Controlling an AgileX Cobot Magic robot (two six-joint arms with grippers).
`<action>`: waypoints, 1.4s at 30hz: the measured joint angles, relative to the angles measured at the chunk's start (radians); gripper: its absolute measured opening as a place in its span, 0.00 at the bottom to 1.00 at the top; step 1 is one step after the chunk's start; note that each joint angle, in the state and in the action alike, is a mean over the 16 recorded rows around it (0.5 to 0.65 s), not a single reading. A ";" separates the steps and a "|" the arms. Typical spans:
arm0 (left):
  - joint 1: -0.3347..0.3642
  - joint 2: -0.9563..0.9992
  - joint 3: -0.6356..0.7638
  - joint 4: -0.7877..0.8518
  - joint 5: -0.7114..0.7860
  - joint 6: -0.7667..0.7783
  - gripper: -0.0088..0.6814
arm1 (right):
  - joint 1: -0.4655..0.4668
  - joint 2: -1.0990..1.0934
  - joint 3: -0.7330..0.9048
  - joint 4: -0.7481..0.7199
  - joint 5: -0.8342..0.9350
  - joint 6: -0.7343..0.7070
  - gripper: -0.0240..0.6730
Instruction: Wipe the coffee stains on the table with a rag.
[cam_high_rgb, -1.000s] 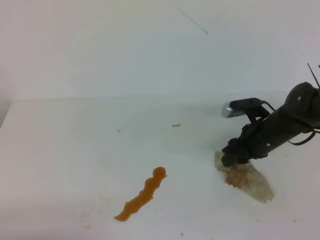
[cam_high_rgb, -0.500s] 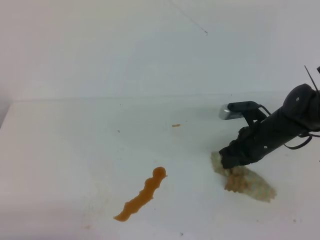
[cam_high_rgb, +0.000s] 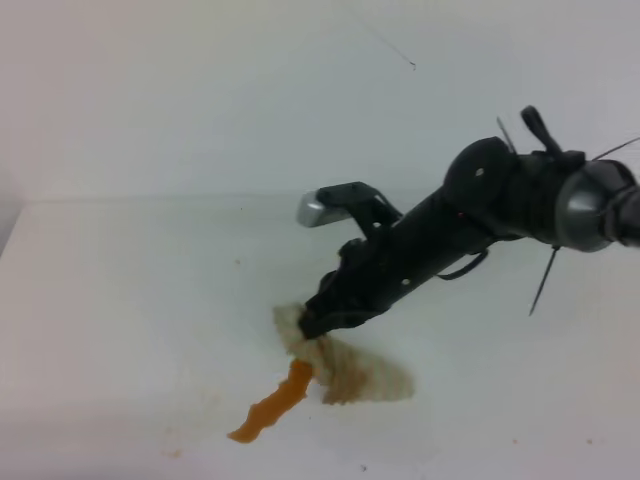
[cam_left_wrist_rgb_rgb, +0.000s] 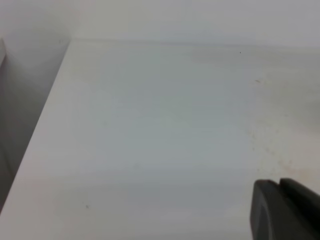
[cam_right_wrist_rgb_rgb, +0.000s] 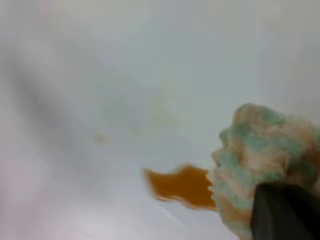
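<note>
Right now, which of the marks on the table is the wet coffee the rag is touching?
The wavy orange-brown streak at the front: thick and glossy, its upper end under the rag held by the right gripper. The other marks are faint specks, apart from the rag.

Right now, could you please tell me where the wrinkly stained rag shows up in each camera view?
Exterior high: the wrinkly, brown-blotched pale rag lies low and centre, under the right arm's fingers.
Left wrist: not in it.
Right wrist: bunched at the right edge.
Shared landmark: the orange-brown coffee streak, touching the rag's left side in both views.

no readable text, no labels, no brands, no numbers
</note>
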 joint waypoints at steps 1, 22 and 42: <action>0.000 0.000 0.000 0.000 0.001 0.000 0.01 | 0.022 0.003 -0.013 0.015 0.006 -0.003 0.06; 0.000 0.000 0.000 0.000 0.002 0.000 0.01 | 0.209 0.250 -0.326 -0.070 -0.013 0.016 0.06; 0.000 0.000 0.000 0.000 0.002 0.000 0.01 | 0.159 0.278 -0.510 -0.240 0.170 0.060 0.49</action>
